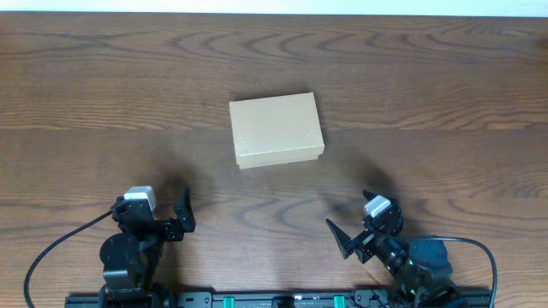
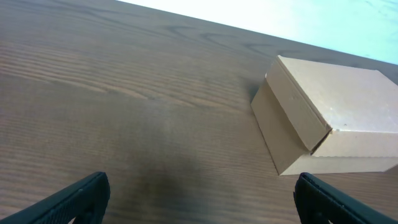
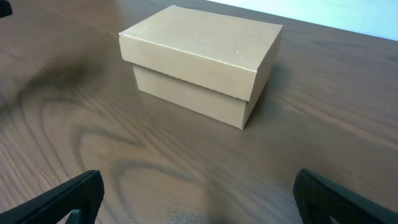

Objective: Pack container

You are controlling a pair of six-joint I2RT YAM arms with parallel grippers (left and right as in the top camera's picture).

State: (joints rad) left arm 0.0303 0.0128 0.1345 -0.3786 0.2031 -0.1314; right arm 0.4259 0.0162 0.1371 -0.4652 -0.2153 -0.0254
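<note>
The container (image 1: 276,130) is a small tan cardboard box with its lid shut, lying in the middle of the wooden table. It shows at the right of the left wrist view (image 2: 333,115) and at the top of the right wrist view (image 3: 202,59). My left gripper (image 1: 181,212) (image 2: 199,202) is open and empty near the front left, well short of the box. My right gripper (image 1: 353,231) (image 3: 199,199) is open and empty near the front right, also apart from the box.
The brown wood-grain table (image 1: 103,103) stretches all round the box. The arm bases and a black rail (image 1: 274,299) sit along the front edge. No tape rolls or other loose objects are in view.
</note>
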